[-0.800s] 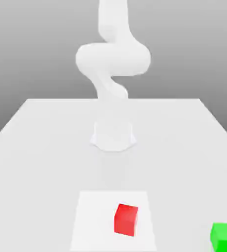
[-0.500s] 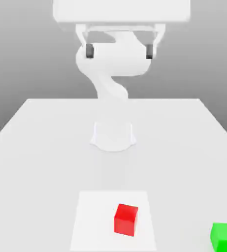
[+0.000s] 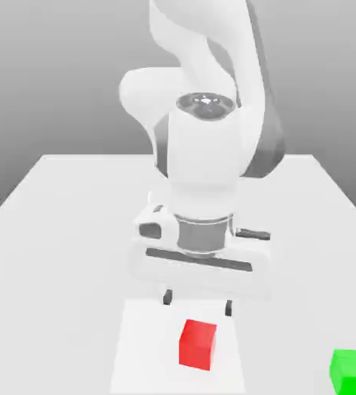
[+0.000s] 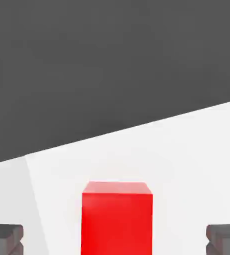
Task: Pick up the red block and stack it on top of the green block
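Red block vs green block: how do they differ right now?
Colour: the red block is bright red, the green block bright green. Place: the red block sits just in front of the open gripper, on a lighter patch; the green block lies off toward the exterior view's right, near the table's edge. Both are small plain cubes of similar size.

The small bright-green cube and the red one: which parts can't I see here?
- Small bright-green cube: exterior view, lower part cut off by the picture's bottom edge.
- Small bright-red cube: hand view, base cut off by the picture's edge.
- Gripper: exterior view, fingers mostly hidden behind its own white body.
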